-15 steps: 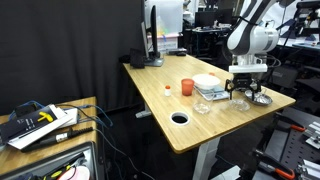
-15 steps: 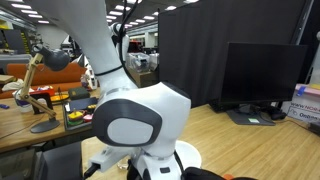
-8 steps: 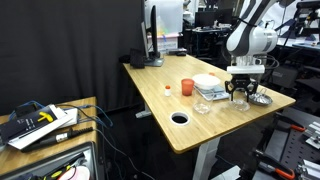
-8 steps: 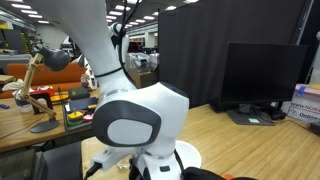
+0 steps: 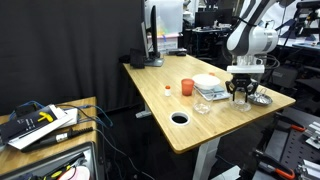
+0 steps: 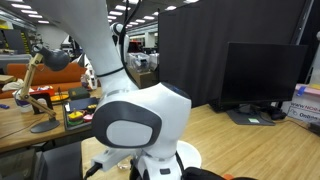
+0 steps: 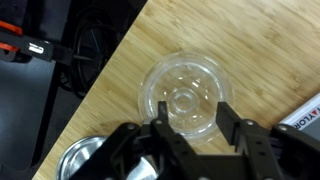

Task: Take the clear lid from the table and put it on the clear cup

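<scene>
Wooden desk (image 7: 250, 40), lab clutter behind. End effector (image 7: 192, 120) hovers over clear lid (image 7: 185, 92), jaws partly open and closing, nothing gripped. Lid lies flat near desk edge. Step: approach for pick. Next, likely: pinch middle knob, carry to clear cup (image 5: 202, 105), faint near orange cup (image 5: 187, 87).

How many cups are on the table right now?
2: the orange cup near the middle of the table, and the faint clear cup close beside it, nearer the camera. Others may be hidden.
</scene>
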`<state>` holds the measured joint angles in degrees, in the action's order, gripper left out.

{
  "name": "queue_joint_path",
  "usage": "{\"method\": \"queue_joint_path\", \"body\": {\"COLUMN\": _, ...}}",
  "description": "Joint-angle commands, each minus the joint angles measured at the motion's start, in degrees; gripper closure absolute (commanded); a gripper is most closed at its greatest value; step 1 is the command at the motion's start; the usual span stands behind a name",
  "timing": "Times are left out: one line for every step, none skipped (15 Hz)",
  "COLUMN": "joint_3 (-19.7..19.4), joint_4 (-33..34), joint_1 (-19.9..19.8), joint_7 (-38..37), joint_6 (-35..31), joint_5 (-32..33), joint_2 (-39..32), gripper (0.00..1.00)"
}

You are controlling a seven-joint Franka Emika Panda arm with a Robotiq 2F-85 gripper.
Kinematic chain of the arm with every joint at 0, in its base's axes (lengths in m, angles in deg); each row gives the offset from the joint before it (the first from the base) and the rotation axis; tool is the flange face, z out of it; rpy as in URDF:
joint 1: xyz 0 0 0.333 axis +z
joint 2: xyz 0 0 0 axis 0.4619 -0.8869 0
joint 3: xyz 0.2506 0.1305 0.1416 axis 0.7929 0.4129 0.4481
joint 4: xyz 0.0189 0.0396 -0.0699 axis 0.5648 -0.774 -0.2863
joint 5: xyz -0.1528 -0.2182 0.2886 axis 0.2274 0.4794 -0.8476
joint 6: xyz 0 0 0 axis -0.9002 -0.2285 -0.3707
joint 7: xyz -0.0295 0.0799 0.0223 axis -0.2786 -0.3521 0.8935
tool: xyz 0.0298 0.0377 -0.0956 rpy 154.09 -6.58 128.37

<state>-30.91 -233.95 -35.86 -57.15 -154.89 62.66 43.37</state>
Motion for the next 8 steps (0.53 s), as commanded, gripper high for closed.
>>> {"method": "queue_joint_path", "body": {"joint_3": -0.1, "joint_4": -0.1, "joint_1": -0.1, "joint_7": 0.5, "joint_6": -0.4, "joint_5": -2.2, "joint_2": -0.2, "gripper": 0.73}}
{"method": "queue_joint_path", "body": {"joint_3": -0.1, "joint_4": -0.1, "joint_1": -0.1, "joint_7": 0.5, "joint_6": -0.4, "joint_5": -2.5, "joint_2": -0.2, "gripper": 0.75}}
{"method": "queue_joint_path", "body": {"joint_3": 0.0, "joint_4": 0.0, "joint_1": -0.2, "joint_7": 0.6, "joint_6": -0.2, "joint_5": -3.0, "joint_2": 0.0, "gripper": 0.81}}
{"method": "queue_joint_path", "body": {"joint_3": 0.0, "joint_4": 0.1, "joint_1": -0.3, "joint_7": 0.6, "joint_6": 0.0, "joint_5": -3.3, "joint_2": 0.1, "gripper": 0.88}}
{"method": "queue_joint_path", "body": {"joint_3": 0.0, "joint_4": 0.2, "joint_1": -0.3, "joint_7": 0.5, "joint_6": 0.2, "joint_5": -3.5, "joint_2": 0.1, "gripper": 0.94}}
{"method": "queue_joint_path", "body": {"joint_3": 0.0, "joint_4": 0.2, "joint_1": -0.3, "joint_7": 0.5, "joint_6": 0.3, "joint_5": -3.8, "joint_2": 0.1, "gripper": 0.92}}
{"method": "queue_joint_path", "body": {"joint_3": -0.1, "joint_4": 0.3, "joint_1": -0.3, "joint_7": 0.4, "joint_6": 0.3, "joint_5": -3.9, "joint_2": 0.1, "gripper": 0.92}}
{"method": "queue_joint_path", "body": {"joint_3": -0.2, "joint_4": 0.3, "joint_1": -0.3, "joint_7": 0.3, "joint_6": 0.4, "joint_5": -4.0, "joint_2": 0.2, "gripper": 0.92}}
